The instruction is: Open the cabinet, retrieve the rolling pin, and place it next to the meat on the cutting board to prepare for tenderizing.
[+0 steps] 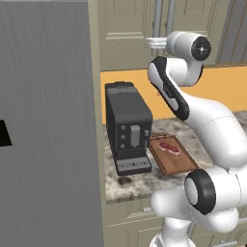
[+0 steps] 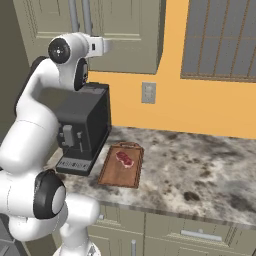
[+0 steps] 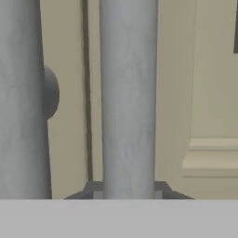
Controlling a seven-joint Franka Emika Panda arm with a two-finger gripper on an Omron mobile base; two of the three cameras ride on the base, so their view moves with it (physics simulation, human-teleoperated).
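On the mottled stone surface (image 2: pixel 200 160), nearest the viewer, the rectangular reddish-brown wooden cutting board (image 2: pixel 121 166) with a darker raised rim carries the flat red marbled meat (image 2: pixel 124 159) at its far end, beside a boxy black coffee machine (image 1: pixel 127 128). Above and beyond, the end effector (image 3: pixel 128 193) is pinched on the right-hand round grey bar handle (image 3: pixel 128 97) of the panelled beige-olive cabinet (image 2: pixel 127 32), its doors closed.
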